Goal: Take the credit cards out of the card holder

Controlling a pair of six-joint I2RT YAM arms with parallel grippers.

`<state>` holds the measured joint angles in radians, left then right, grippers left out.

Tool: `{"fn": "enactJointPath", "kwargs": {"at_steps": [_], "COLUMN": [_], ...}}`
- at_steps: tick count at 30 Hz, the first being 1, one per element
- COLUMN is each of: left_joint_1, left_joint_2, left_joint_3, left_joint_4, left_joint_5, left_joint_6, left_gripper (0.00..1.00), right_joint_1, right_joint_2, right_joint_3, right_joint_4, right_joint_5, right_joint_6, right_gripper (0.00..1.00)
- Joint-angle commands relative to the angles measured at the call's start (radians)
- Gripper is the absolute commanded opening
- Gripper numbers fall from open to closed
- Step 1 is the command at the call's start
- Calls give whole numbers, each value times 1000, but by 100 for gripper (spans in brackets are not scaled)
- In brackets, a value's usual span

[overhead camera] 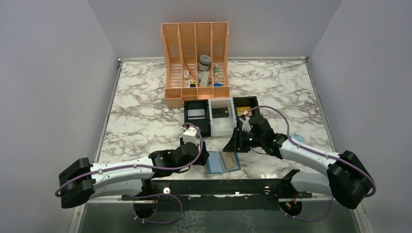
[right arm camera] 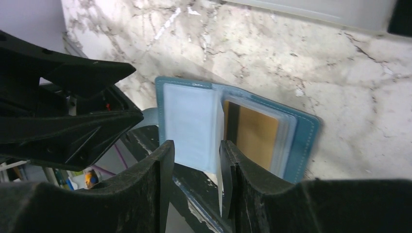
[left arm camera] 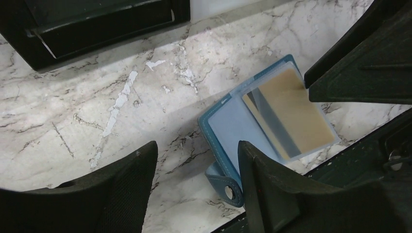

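Card holder (overhead camera: 222, 162) lying open, gold credit card (left arm camera: 294, 114) showing inside, left gripper (left arm camera: 197, 151) hovering with jaws spread — right gripper (right arm camera: 197, 145) standing parted around a clear leaf (right arm camera: 218, 141)

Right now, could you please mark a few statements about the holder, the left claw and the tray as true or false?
1. The holder lies open on the table. True.
2. A gold card sits in one of the holder's pockets. True.
3. The left claw is shut on the holder. False: it is open and holds nothing.
4. The middle compartment of the tray is empty. False: a dark card lies in it.
5. The orange rack stands behind the tray. True.
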<state>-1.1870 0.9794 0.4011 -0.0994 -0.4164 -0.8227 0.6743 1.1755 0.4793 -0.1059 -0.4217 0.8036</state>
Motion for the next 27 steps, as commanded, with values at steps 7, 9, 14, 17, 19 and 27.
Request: {"fn": "enactJointPath", "kwargs": {"at_steps": [7,9,14,17,19,27], "left_joint_1": [20,24,34,42,45,44], "left_joint_2": [-9,-11,-43,-79,-113,-289], "left_joint_3": [50,52,40,46,48,-38], "left_joint_4": [-39,-67,-139,-184,-200,-175], "left_joint_5": [-2,-3,-8,-11,-12,13], "left_joint_6": [-20,-50,-96,-108,-106,-114], "left_gripper": [68,68,68,70,72,73], "right_joint_1": [5,9,58,85,87,88], "right_joint_2": [47,89,182,209,189,83], "right_joint_3": [26,26,81,138,147,138], "right_joint_4": [187,238,306,265,233,178], "right_joint_5": [-198,-258,-307,-296,-246,-33], "right_joint_6": [84,105,132,102,80,43], "right_gripper": [40,40,40,40,41,43]}}
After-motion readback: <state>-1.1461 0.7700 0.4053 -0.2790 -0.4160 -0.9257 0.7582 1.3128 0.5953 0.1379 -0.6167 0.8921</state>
